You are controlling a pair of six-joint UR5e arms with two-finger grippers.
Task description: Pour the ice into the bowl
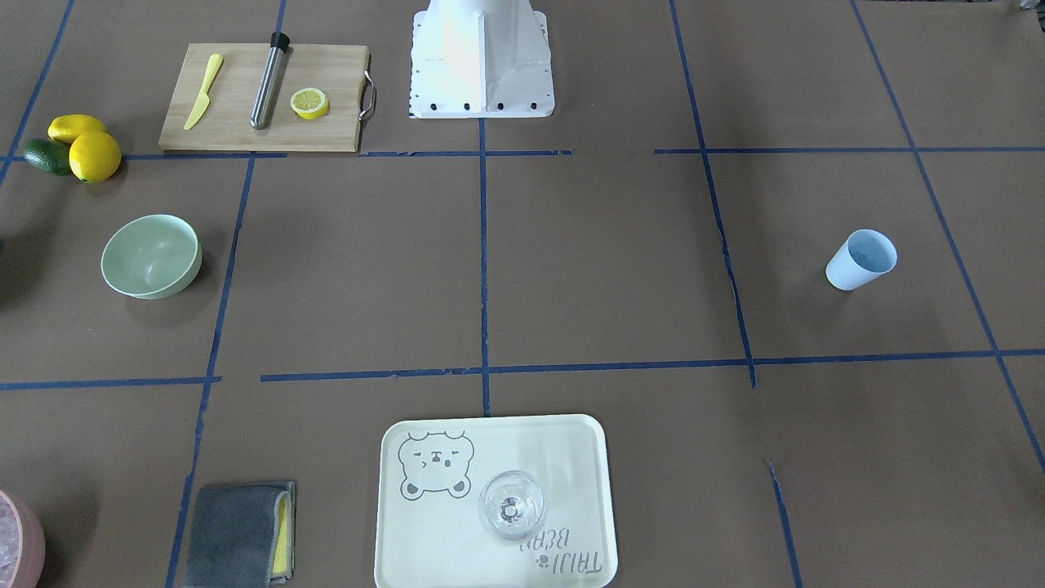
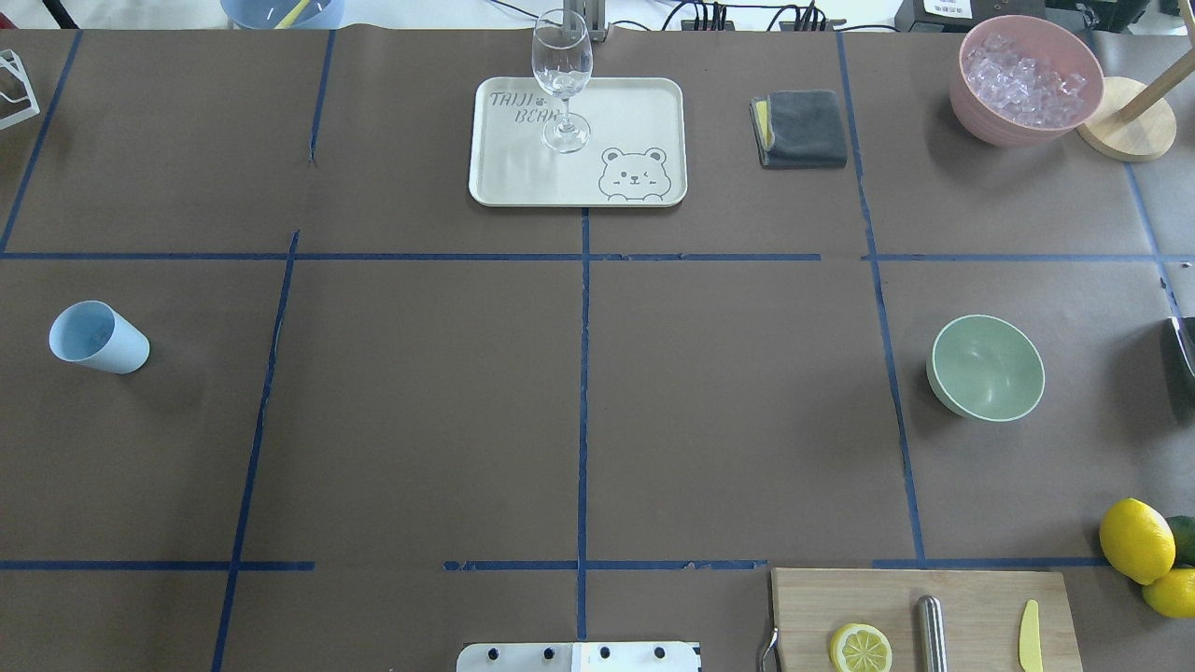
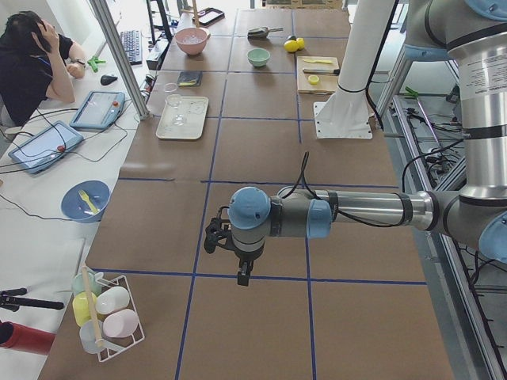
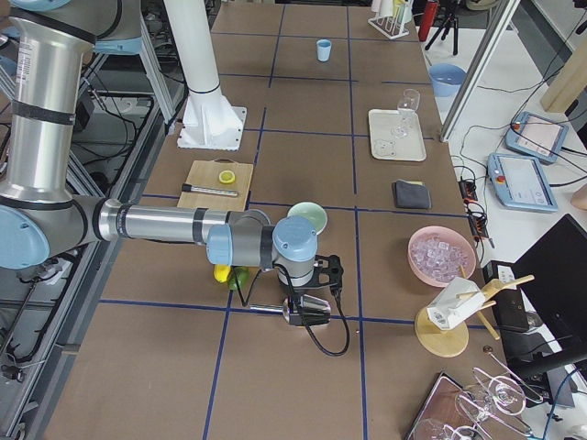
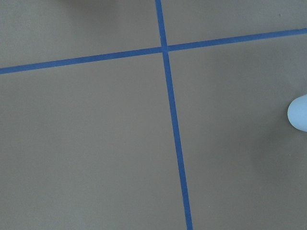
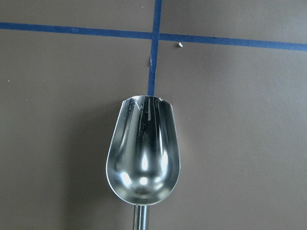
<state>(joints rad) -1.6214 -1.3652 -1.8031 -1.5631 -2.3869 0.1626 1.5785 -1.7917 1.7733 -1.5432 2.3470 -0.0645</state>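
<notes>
Overhead exterior shows the ice [image 2: 1025, 75] heaped in the pink bowl [image 2: 980, 121] at the far right corner. It is well apart from the mint-green bowl [image 2: 986, 367], which sits nearer the robot. A grey cloth [image 2: 803, 126], a tray [image 2: 523, 182] bearing a wine glass [image 2: 561, 65], and a light blue cup [image 2: 97, 338] far left lie around. Both arms stretch level over the table's ends, wrists turned down. The right gripper [image 4: 312, 291] hangs over a metal scoop [image 6: 143, 153], and the left gripper [image 3: 242, 273] hangs above the table [image 3: 261, 332]. I cannot tell whether either is clenched or released.
</notes>
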